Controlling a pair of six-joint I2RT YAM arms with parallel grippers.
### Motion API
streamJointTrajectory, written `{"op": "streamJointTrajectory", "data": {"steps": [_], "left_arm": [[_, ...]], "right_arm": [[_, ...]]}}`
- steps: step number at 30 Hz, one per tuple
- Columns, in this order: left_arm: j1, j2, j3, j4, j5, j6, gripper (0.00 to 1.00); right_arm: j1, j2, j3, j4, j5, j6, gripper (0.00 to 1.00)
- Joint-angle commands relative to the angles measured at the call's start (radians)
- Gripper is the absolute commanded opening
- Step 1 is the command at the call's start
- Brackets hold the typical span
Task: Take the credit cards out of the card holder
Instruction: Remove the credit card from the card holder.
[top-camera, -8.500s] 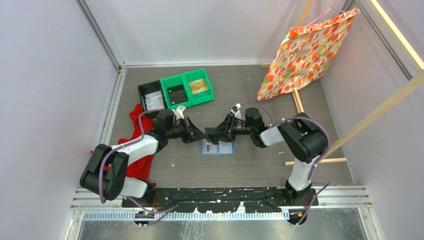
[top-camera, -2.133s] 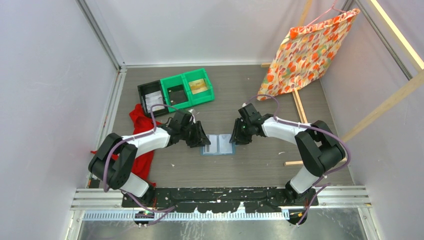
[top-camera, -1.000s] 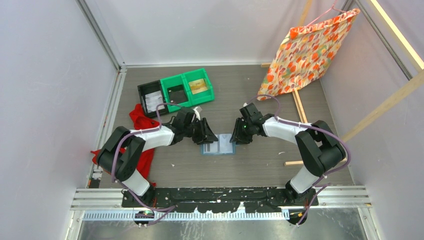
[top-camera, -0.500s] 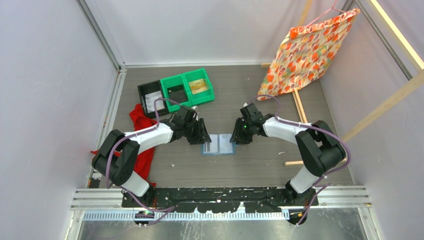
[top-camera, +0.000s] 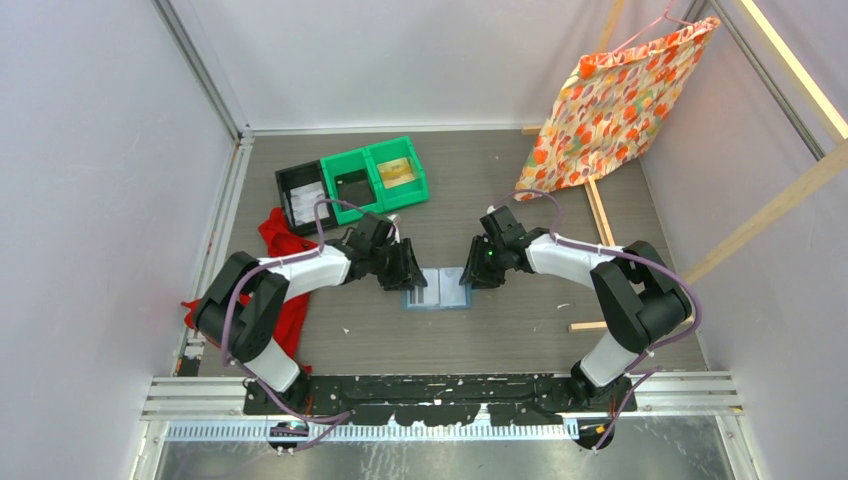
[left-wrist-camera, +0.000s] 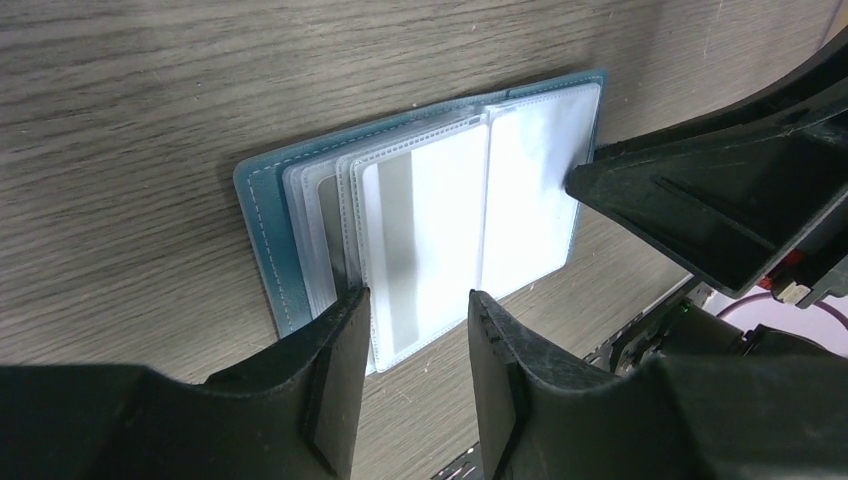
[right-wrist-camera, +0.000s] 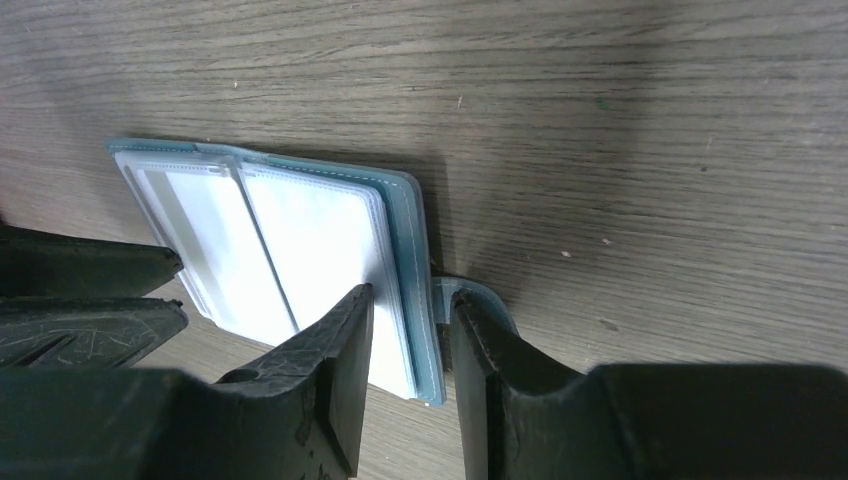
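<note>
The left gripper (left-wrist-camera: 415, 330) has edged back onto the open card holder (top-camera: 437, 289), jaws part-open around its sleeves, while the right gripper (right-wrist-camera: 405, 330) stands part-open over the holder's opposite edge, credit cards not yet out.

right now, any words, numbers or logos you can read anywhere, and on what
None can be read.
Card holder: the clear sleeves glare white; no print shows.
Black tray: a white sheet inside, any print too small to read.
Green bins: no label shows.
Patterned cloth: pattern only.
</note>
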Motion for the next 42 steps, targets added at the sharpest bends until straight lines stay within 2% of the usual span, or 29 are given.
{"op": "streamJointTrajectory", "data": {"steps": [1,10,12,17,21,42], "left_arm": [[-0.007,0.016,-0.006,0.041,0.025,-0.01,0.42],[-0.007,0.043,-0.017,0.156,0.12,-0.054,0.42],[-0.007,0.019,-0.013,0.13,0.082,-0.046,0.42],[-0.011,-0.09,0.011,-0.061,-0.104,0.016,0.42],[-0.011,-0.098,0.024,-0.111,-0.128,0.043,0.43],[-0.018,-0.005,-0.007,0.014,-0.005,0.004,0.42]], "right_arm": [[-0.001,0.003,-0.016,0.014,0.031,-0.012,0.4],[-0.001,0.002,-0.02,0.015,0.031,-0.012,0.4],[-0.001,0.002,-0.02,0.013,0.031,-0.012,0.4],[-0.003,0.002,-0.023,0.015,0.032,-0.013,0.4],[-0.002,0.014,-0.02,0.021,0.026,-0.014,0.4],[-0.003,0.006,-0.021,0.016,0.031,-0.017,0.4]]}}
